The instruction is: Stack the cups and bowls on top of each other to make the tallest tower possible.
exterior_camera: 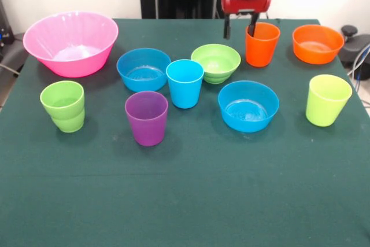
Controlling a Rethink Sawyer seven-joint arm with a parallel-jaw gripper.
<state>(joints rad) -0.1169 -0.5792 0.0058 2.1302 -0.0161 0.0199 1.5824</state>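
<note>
Gripper (240,30) spread (one finger inside) straddles the orange cup's (262,47) rim.

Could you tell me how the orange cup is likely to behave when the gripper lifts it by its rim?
The orange cup looks like thin plastic, so probably light and fairly stiff. Its glossy wall may slip. Gripper straddles one wall, so it may tilt.
</note>
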